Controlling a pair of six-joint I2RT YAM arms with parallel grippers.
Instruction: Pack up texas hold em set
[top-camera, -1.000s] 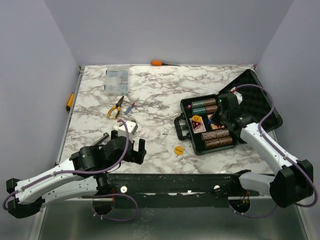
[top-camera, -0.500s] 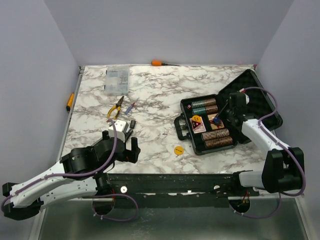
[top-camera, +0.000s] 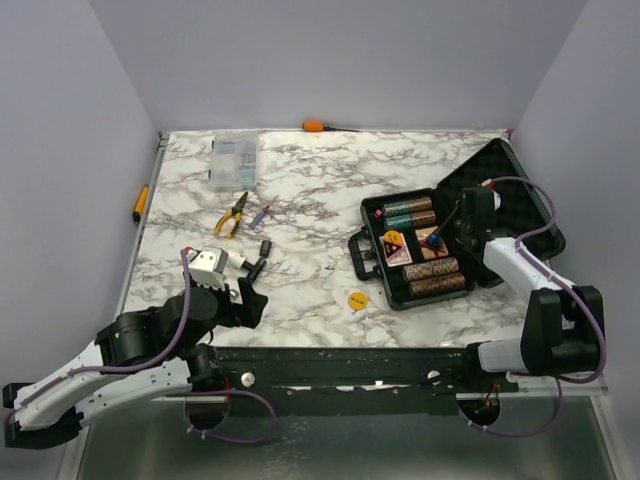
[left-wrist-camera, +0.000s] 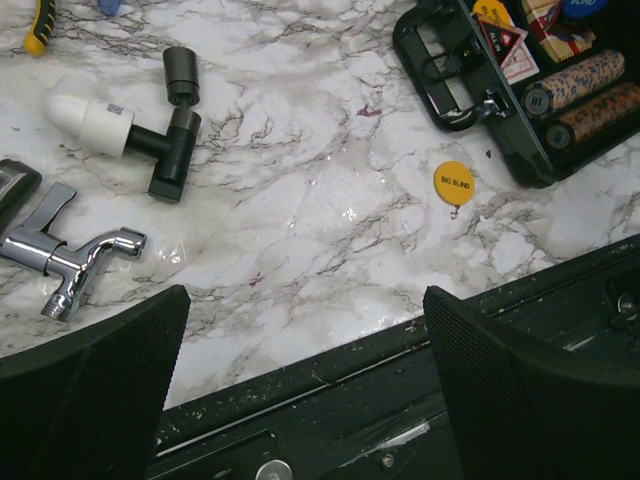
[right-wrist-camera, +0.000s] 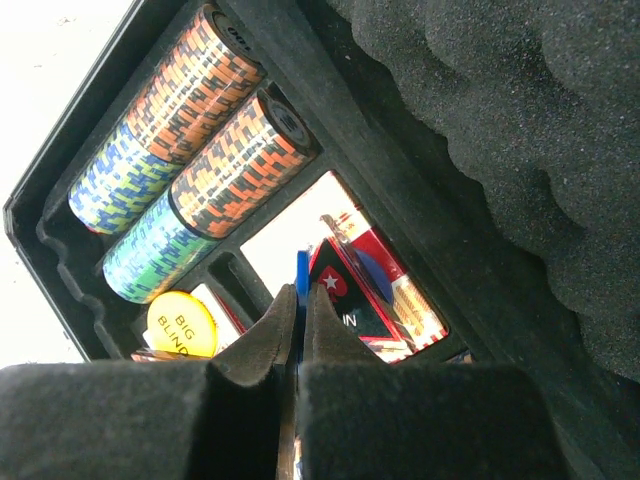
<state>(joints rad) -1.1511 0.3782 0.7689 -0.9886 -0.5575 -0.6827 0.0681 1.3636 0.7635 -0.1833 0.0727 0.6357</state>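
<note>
Left gripper (left-wrist-camera: 305, 300): jaws spread wide above table (left-wrist-camera: 300, 220) near edge | Right gripper (right-wrist-camera: 300, 300): jaws pressed together inside open black case (top-camera: 505, 190), thin blue edge (right-wrist-camera: 300, 268) at their end | Risk: yellow disc (left-wrist-camera: 454, 182), flat on table outside case, may skid off the near edge when pinched

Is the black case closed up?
No, the black case lies open, with its lid tipped back and the chip rolls and cards showing inside.
</note>
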